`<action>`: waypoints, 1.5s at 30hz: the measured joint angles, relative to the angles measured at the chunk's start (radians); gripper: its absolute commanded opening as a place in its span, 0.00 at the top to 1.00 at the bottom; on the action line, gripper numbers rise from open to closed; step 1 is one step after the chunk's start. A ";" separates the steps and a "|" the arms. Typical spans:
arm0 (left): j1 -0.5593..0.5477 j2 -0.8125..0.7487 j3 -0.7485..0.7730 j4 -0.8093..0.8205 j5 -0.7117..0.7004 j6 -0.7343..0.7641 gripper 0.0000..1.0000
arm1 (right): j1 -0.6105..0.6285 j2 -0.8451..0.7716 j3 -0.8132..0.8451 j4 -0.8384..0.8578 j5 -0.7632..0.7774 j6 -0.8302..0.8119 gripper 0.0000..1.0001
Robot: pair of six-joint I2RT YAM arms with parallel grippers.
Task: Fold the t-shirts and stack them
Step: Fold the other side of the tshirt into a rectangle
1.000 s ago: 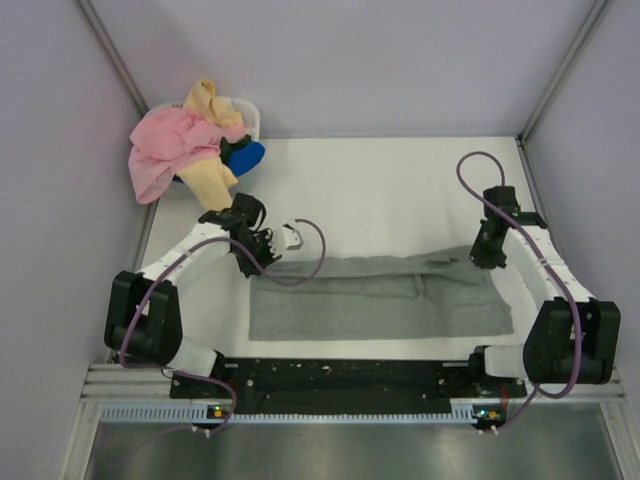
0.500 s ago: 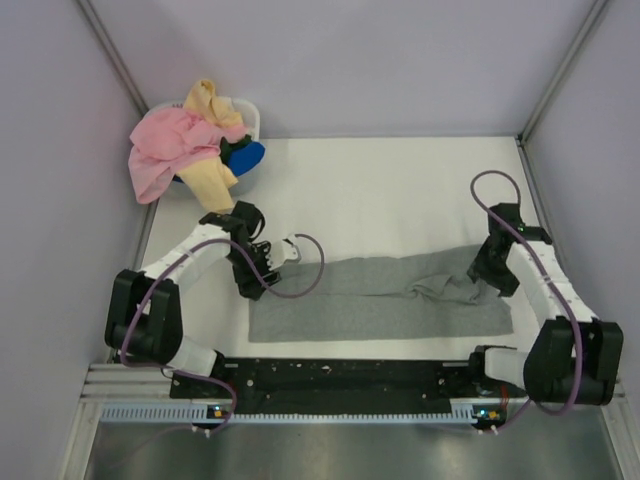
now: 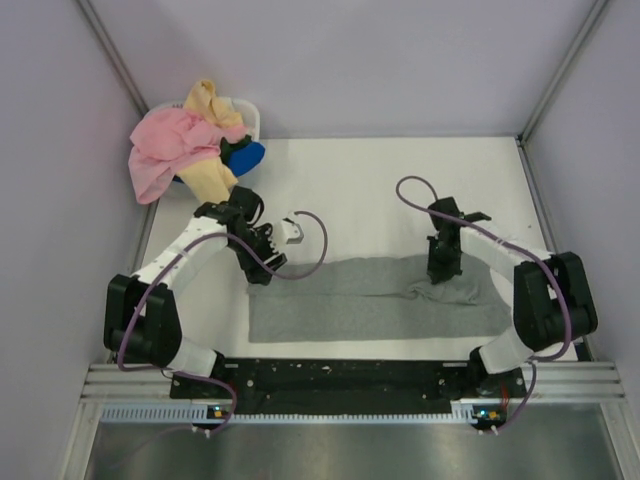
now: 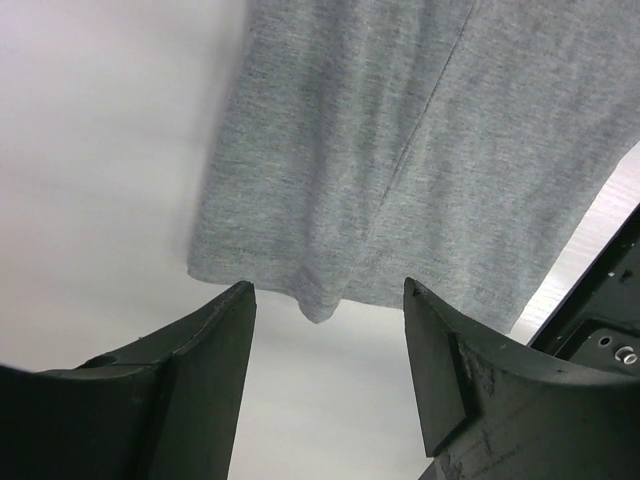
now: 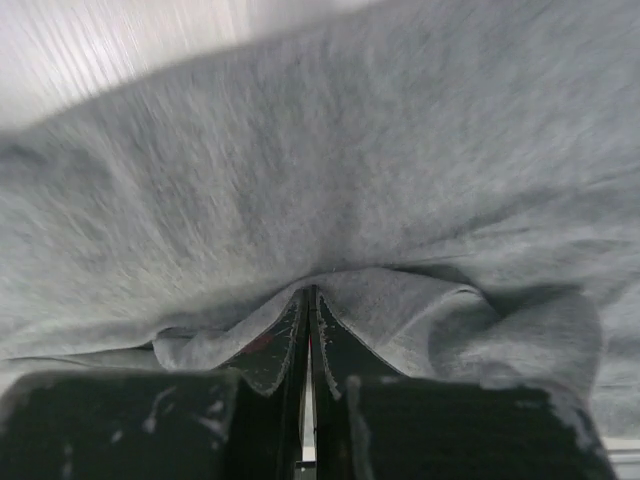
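Note:
A heather grey t-shirt lies folded into a long strip near the table's front edge. My left gripper hovers open just off its far left corner. In the left wrist view that corner lies on the table below the spread fingers and touches neither. My right gripper is down on the bunched far right part of the t-shirt. Its jaws are shut, with a ridge of grey cloth gathered at the tips. Pink, pale yellow and blue t-shirts are heaped at the back left.
A small white basket stands in the back left corner under the heap of shirts. Grey walls close the table in on both sides and at the back. The black base rail runs along the front edge.
My left gripper has opened and let go of the shirt's left corner. My right gripper opened, swung left along the far edge, and shut again on the bunched cloth.

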 measured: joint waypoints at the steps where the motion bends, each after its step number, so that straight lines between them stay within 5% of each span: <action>1: 0.000 0.000 0.000 0.002 0.005 -0.008 0.35 | 0.012 0.016 -0.010 -0.005 -0.003 0.001 1.00; 13: -0.125 0.032 0.153 0.013 0.060 -0.045 0.34 | 0.199 -0.190 -0.083 -0.182 -0.203 0.132 0.98; 14: -0.154 0.044 0.177 0.015 0.069 -0.043 0.34 | 0.186 -0.213 -0.066 -0.194 -0.213 0.135 0.91; 17: -0.253 0.092 0.246 0.028 0.100 -0.037 0.33 | 0.087 -0.264 -0.035 -0.199 -0.240 0.143 0.50; 20: -0.381 0.151 0.299 0.062 0.122 -0.034 0.33 | -0.131 -0.293 -0.035 -0.197 -0.223 0.140 0.40; 24: -0.593 0.240 0.351 0.170 0.129 -0.034 0.35 | -0.434 -0.289 -0.065 -0.126 -0.206 0.141 0.40; 27: -0.723 0.335 0.429 0.224 0.130 -0.042 0.37 | -0.544 -0.244 -0.076 -0.073 -0.187 0.140 0.40; 34: -0.898 0.608 0.650 0.350 0.103 -0.094 0.39 | -0.552 -0.026 -0.046 0.029 -0.164 0.130 0.42; 45: -0.927 0.720 0.649 0.462 -0.027 -0.094 0.51 | -0.552 0.005 -0.047 0.089 -0.100 0.131 0.47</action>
